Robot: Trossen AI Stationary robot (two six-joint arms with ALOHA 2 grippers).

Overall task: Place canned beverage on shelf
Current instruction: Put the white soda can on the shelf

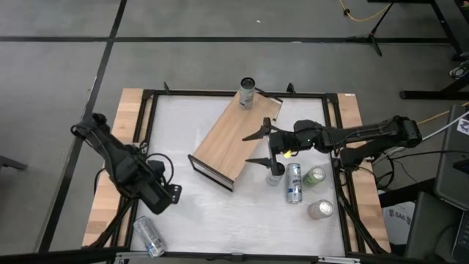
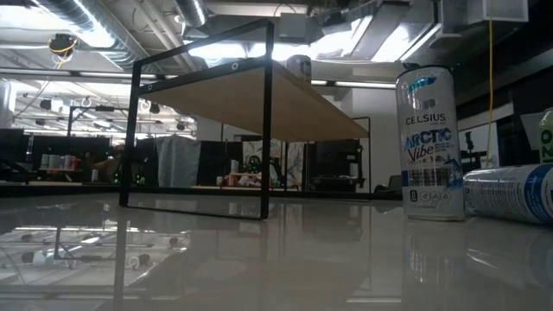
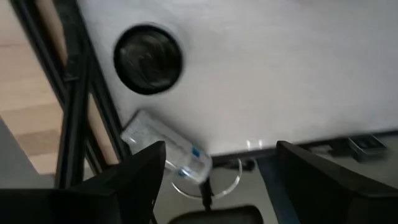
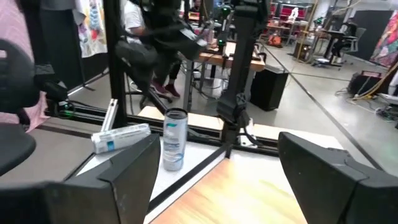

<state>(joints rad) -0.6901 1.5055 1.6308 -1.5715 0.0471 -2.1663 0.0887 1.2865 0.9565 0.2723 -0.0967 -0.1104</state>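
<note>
The right end effector (image 1: 268,149) hovers spread wide and empty by the shelf (image 1: 236,138) edge (one can (image 1: 247,92) already stands on its far end). Below it, apparently, an upright can (image 1: 275,174); misjudged descent could topple it. The left end effector (image 1: 163,196), open, is moving.

White tabletop (image 1: 198,220) sits inside a black metal frame (image 1: 150,132) on wooden side boards (image 1: 132,110); grey floor (image 1: 220,62) crossed by dark lines, yellow cable (image 1: 359,15) top right.

can (image 1: 248,92) on shelf (image 1: 236,137), cans (image 1: 294,183) right
</note>
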